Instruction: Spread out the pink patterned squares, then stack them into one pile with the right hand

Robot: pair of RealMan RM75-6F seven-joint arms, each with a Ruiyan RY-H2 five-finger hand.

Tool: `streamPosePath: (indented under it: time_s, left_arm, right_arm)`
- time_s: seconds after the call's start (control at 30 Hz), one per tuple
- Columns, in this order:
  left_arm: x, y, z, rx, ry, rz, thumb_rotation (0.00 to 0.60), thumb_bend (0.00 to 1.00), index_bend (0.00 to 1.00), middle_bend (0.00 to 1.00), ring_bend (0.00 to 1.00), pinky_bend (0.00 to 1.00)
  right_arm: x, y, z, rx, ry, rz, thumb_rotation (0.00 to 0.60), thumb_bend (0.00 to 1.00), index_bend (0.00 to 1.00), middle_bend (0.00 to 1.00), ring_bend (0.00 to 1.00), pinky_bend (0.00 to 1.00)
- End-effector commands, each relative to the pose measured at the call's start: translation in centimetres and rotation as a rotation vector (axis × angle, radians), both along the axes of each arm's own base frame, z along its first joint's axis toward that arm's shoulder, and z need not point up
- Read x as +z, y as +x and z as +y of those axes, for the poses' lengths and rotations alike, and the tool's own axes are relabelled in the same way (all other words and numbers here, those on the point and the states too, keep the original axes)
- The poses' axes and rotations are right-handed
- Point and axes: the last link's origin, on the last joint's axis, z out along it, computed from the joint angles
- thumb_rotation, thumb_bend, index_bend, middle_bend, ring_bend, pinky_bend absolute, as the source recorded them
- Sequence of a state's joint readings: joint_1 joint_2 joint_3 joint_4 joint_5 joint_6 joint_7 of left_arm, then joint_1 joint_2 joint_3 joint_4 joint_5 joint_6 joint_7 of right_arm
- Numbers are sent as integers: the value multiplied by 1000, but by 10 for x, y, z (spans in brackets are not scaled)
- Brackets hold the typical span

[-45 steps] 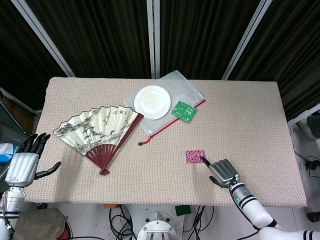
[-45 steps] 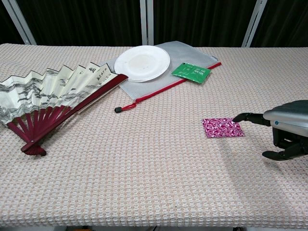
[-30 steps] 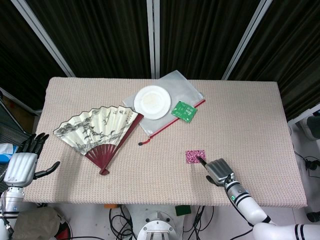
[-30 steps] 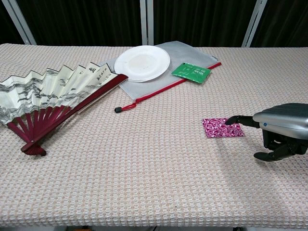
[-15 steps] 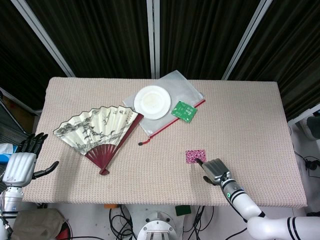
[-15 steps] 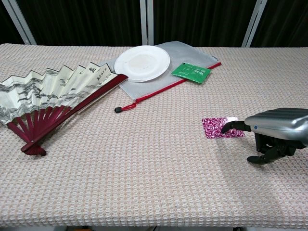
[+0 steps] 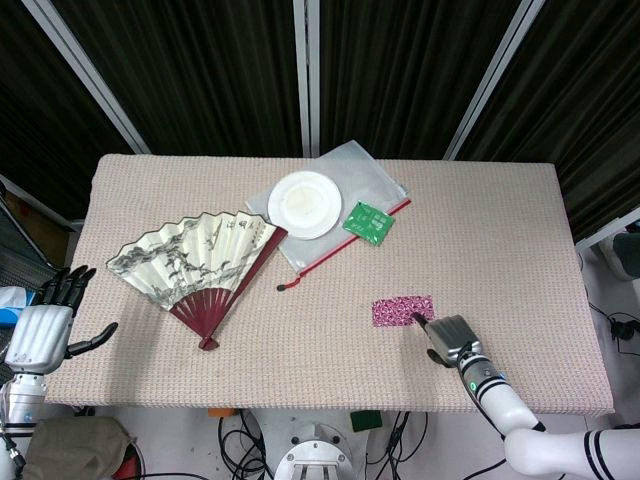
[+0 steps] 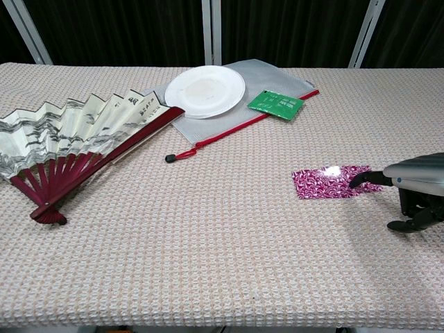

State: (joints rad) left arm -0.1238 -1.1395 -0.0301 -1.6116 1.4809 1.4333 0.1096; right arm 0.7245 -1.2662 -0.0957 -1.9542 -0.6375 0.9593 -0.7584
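Note:
The pink patterned squares [image 7: 402,310] [image 8: 334,182] lie on the table's near right part, fanned into a strip with the top one slid to the right. My right hand [image 7: 451,339] [image 8: 416,187] sits just right of them, one extended fingertip [image 8: 357,182] pressing on the right end of the strip, the other fingers curled below. It holds nothing. My left hand [image 7: 42,329] hangs off the table's left edge with fingers apart and empty; the chest view does not show it.
An open paper fan [image 7: 195,265] [image 8: 76,142] lies at the left. A white plate [image 7: 304,203] [image 8: 205,91] rests on a mesh zip pouch [image 7: 375,170] [image 8: 274,75] at the back, with a green packet [image 7: 368,222] [image 8: 275,104] beside it.
My right hand pulled back to the right with its fingertip on the top square, dragging it off the pile, so the pink patch is now wider. The left hand stayed put.

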Motion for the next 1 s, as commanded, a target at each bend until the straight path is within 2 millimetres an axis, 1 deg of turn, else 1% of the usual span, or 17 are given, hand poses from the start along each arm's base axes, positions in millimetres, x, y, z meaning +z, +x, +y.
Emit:
streamPosePath:
  time_s: [0.03,0.27,0.43,0.57,0.67,0.8,1.0]
  left_arm:
    - [0,0,0,0,-1,1,1,91,55,59,40,157]
    - [-2,2,2,-4,-7,4,2,91,55,59,41,157]
    - [-2,2,2,-3,-8,4,0,91,55,59,41,157]
    - [-2,2,1,-2,-5,6,1,91,55,59,41,157]
    - [-2,2,1,-2,-4,6,0,91,56,59,41,157]
    - [-2,2,0,-1,-5,3,1,91,55,58,40,157]
    - [1,-2,0,15,0,3,2,92,55,59,40,157]
  right_arm:
    - [8,-11,1,-31,-14,18,600,1000,167,1000,967,856]
    - [25,-30,3,-77,-49,44,600,1000,170,1000,967,856]
    - [31,-35,4,-85,-64,44,600,1000,176,1000,967,856]
    - [32,-23,2,-43,-102,-26,600,1000,177,1000,967,856]
    - [28,-10,3,3,-103,-77,600,1000,179,1000,967,856]
    - [16,3,1,40,-71,-99,600,1000,163,1000,967,856]
    - [0,15,-5,52,-46,-113,600,1000,138,1000,967,856]
